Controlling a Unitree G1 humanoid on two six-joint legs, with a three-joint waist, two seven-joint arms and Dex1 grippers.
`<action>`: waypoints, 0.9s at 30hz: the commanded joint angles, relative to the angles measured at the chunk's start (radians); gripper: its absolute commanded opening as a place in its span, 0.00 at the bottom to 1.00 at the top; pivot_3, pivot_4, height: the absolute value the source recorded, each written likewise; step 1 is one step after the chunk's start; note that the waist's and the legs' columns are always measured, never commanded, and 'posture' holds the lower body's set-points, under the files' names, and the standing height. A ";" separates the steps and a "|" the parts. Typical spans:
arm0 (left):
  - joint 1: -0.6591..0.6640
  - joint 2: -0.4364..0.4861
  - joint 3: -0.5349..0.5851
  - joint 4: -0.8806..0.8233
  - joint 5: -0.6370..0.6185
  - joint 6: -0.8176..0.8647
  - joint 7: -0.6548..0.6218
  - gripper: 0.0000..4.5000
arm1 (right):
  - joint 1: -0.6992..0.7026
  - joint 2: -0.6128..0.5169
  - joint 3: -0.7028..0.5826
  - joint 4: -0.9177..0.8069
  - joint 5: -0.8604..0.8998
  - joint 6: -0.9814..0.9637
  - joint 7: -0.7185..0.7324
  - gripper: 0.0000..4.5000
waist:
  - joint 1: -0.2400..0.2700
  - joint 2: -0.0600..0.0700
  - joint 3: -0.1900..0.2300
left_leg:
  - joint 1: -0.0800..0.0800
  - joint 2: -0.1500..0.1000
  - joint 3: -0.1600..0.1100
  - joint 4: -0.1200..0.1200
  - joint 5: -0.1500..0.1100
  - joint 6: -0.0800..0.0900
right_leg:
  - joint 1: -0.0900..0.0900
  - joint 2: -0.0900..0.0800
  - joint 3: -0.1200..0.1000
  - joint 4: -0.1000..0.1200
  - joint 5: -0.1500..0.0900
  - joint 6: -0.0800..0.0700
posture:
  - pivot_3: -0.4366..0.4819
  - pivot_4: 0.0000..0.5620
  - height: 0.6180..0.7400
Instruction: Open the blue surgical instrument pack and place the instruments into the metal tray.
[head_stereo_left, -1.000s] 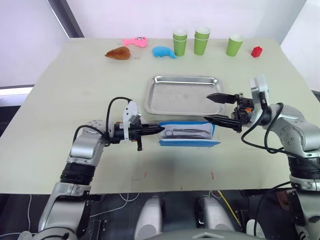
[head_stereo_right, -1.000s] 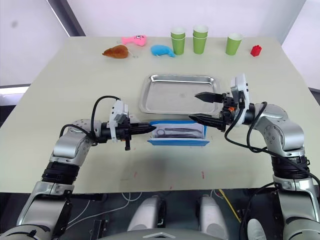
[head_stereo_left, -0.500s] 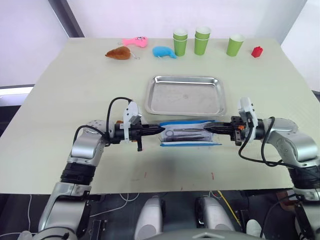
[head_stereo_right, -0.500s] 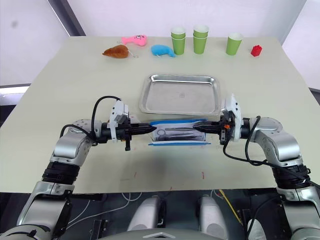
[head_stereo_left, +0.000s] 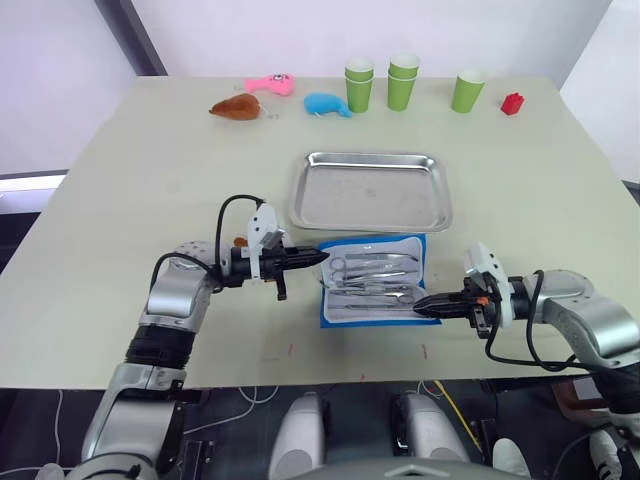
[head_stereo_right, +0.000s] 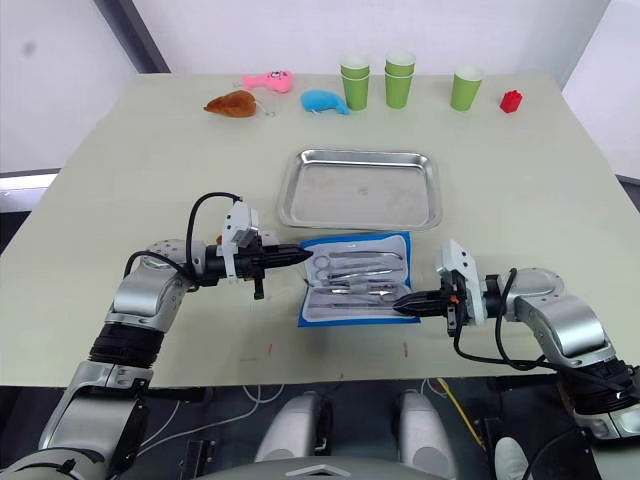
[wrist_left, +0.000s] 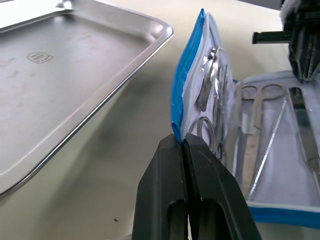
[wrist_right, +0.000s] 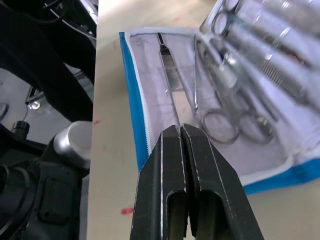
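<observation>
The blue surgical instrument pack (head_stereo_left: 352, 310) lies open just in front of the metal tray (head_stereo_left: 372, 157), grey lining up. Several steel instruments (head_stereo_left: 372, 272), scissors and forceps with ring handles, sit strapped inside it. My left gripper (head_stereo_left: 320, 256) is shut on the pack's left edge (wrist_left: 181, 107), which stands lifted off the table. My right gripper (head_stereo_left: 418, 302) is shut on the near right edge of the opened flap (wrist_right: 150, 107), low over the table. The tray holds nothing.
Along the table's far edge stand three green cup stacks (head_stereo_left: 360, 85) (head_stereo_left: 404, 80) (head_stereo_left: 468, 90), a red block (head_stereo_left: 513, 103), a blue whale toy (head_stereo_left: 328, 104), a pink toy (head_stereo_left: 272, 84) and a brown toy (head_stereo_left: 237, 106). The table's near edge runs close behind my right gripper.
My right gripper closed on the pack's upper flap and pulled it toward the near edge, laying the pack open. My left gripper kept its hold on the left edge.
</observation>
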 joint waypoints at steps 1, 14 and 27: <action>-0.003 -0.014 -0.027 0.018 0.032 -0.018 0.015 0.00 | 0.021 -0.015 0.013 -0.035 -0.013 -0.014 -0.001 0.01 | 0.000 0.000 0.000 | 0.000 0.000 0.000 0.000 0.000 0.000 | 0.000 0.000 0.000 0.000 0.000 0.000 | 0.48 0.27 1.00; -0.066 -0.081 -0.082 0.170 0.155 -0.033 0.120 0.00 | 0.092 -0.017 0.118 -0.024 -0.139 -0.086 -0.028 0.01 | 0.014 -0.001 -0.002 | 0.001 -0.001 -0.001 0.001 0.000 0.000 | 0.002 0.000 0.000 0.000 0.000 0.000 | 0.48 0.27 1.00; -0.095 -0.112 -0.141 0.228 0.253 -0.031 0.168 0.00 | 0.100 0.009 0.139 0.015 -0.198 -0.135 -0.078 0.01 | 0.021 -0.001 -0.018 | 0.017 -0.001 -0.006 0.001 0.000 0.000 | 0.018 0.004 0.002 -0.001 -0.003 0.001 | 0.48 0.27 1.00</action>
